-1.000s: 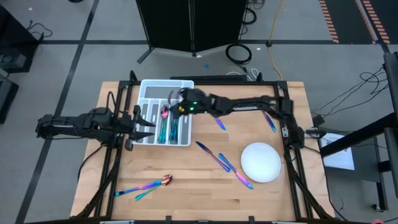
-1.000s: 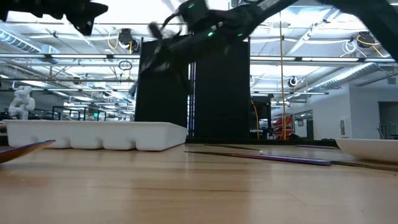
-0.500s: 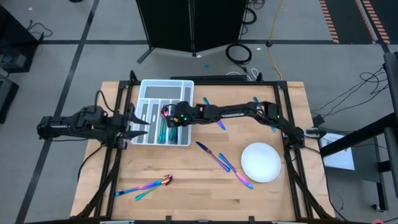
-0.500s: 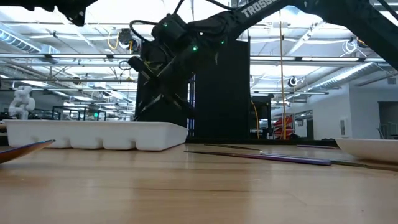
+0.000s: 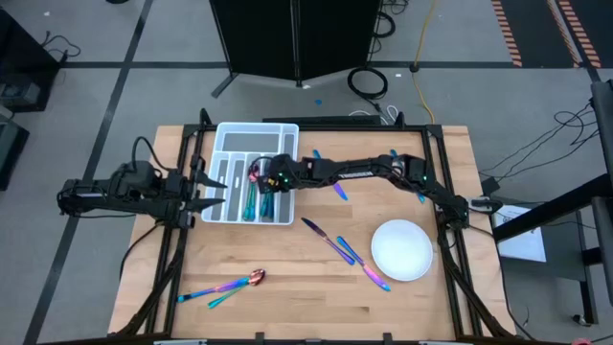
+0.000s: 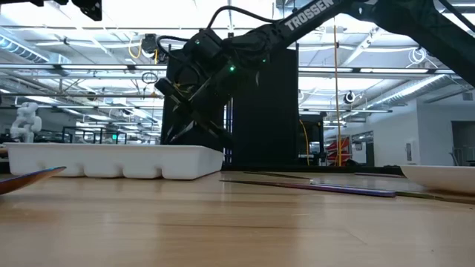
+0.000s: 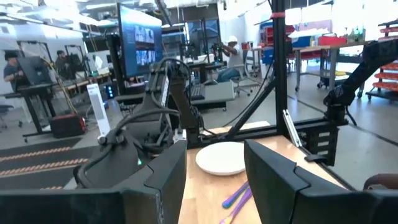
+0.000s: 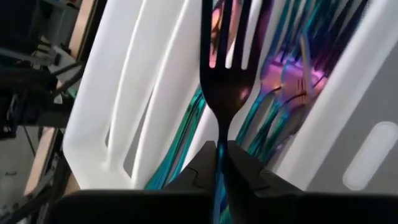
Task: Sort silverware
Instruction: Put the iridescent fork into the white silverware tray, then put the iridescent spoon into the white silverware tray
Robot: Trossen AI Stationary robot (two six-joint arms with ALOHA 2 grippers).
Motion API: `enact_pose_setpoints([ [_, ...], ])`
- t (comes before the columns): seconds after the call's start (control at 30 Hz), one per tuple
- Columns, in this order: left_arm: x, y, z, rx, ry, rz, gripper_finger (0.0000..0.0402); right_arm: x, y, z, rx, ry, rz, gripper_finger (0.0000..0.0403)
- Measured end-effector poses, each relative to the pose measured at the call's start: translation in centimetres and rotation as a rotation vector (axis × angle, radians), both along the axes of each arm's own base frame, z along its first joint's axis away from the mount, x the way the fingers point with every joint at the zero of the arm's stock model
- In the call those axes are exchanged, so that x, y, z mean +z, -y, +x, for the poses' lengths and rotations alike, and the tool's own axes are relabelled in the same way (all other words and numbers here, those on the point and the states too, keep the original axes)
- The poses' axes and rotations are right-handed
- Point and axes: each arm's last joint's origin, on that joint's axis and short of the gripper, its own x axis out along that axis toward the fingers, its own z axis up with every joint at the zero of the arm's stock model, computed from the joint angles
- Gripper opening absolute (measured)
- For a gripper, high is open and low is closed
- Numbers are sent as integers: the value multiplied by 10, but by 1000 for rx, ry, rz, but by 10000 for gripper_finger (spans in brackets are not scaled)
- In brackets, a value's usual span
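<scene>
My right gripper (image 5: 260, 182) hovers over the white divided tray (image 5: 230, 142), shut on an iridescent fork (image 8: 225, 68) whose tines point out past the fingertips. In the low view the right gripper (image 6: 185, 100) slants down above the tray (image 6: 111, 159). Several teal and purple pieces of silverware (image 8: 283, 87) lie in the tray's long compartments. My left gripper (image 5: 216, 190) waits open at the tray's left side, raised above the table. More silverware lies loose on the table: two knives (image 5: 328, 240), and a spoon with a fork (image 5: 226, 287). My right gripper (image 8: 219, 149) pinches the fork's handle (image 8: 220, 138) just behind the neck, between its two fingers. The fork runs along the fingers and sticks out ahead of them, tines forward. It is held low over the tray's compartments.
A round white plate (image 5: 401, 249) sits near the table's right edge. Short pieces of silverware (image 5: 337, 189) lie under the right arm, others (image 5: 415, 187) by its base. The table's near middle is bare wood (image 5: 306, 297). Black frame rails (image 5: 177, 259) run along both sides.
My right gripper carried the fork from the tray's far right part a little toward the near side and came down lower over the long compartments, then nearly stopped. My left gripper drew back a little toward the table's left edge and rose, still open.
</scene>
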Motion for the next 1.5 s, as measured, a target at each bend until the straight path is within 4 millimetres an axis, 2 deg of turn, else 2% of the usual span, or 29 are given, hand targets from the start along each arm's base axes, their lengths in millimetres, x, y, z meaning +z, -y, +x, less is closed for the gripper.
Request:
enact_pose_setpoints([
  [0.53, -1, 0, 0, 3, -4, 18, 162, -2, -5, 0, 65, -25, -25, 87],
  [0.9, -1, 0, 0, 6, -11, 16, 162, 5, 1, -2, 100, -13, -79, 96],
  [1.1, -2, 0, 0, 3, -23, -8, 162, 33, 0, -8, 186, 19, -145, 96],
  [1.23, -2, 0, 0, -7, -25, -19, 162, 62, -5, -21, 260, 1, -188, 96],
  [1.4, -3, 3, 6, -79, -45, -44, 162, 101, -23, -43, 349, -45, -253, 96],
  [1.5, -5, 5, 16, -106, -84, -57, 162, 117, -44, -54, 439, -73, -292, 96],
])
